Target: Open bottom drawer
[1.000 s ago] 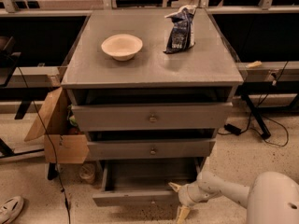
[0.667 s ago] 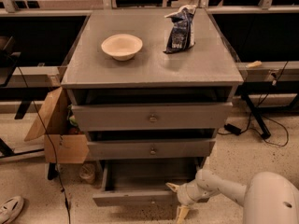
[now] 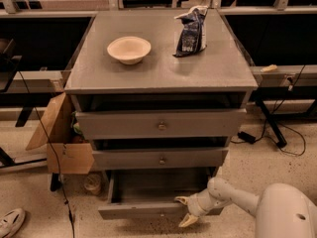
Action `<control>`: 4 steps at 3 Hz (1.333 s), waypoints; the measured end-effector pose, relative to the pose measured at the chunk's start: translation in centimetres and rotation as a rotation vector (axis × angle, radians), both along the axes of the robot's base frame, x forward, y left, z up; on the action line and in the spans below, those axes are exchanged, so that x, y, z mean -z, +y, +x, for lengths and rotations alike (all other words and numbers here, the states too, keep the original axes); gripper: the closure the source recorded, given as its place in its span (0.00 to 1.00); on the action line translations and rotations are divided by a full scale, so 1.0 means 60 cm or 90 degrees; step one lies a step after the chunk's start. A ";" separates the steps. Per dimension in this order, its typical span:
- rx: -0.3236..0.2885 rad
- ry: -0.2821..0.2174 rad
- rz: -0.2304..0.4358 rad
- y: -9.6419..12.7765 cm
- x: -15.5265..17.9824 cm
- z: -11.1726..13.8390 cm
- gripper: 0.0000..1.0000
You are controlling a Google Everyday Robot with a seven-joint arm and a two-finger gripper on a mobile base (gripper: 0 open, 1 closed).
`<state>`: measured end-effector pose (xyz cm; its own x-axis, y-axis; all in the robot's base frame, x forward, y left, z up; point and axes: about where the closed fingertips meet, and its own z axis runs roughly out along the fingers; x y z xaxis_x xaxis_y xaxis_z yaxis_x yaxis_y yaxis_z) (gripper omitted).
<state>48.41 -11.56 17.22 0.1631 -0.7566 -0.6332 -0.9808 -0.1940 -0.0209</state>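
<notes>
Camera view shows the bottom drawer [image 3: 143, 210] already pulled well out, tray exposed. The claw [image 3: 185, 210] sits spread open at its front panel, clasping nothing; little remains.

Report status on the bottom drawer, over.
Gripper at bottom drawer front, right of centre, jaws apart. Drawer pulled partway out, tray showing. Cardboard box left of cabinet, not in front of the drawer.

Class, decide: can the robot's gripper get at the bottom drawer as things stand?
Probably yes. The gripper sits at the front panel of the bottom drawer, which stands pulled out; nothing lies between them.
</notes>
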 end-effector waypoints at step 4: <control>-0.002 0.016 0.016 -0.013 0.003 -0.007 1.00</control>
<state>47.99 -12.33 17.06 0.1496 -0.7397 -0.6561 -0.9804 -0.1969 -0.0015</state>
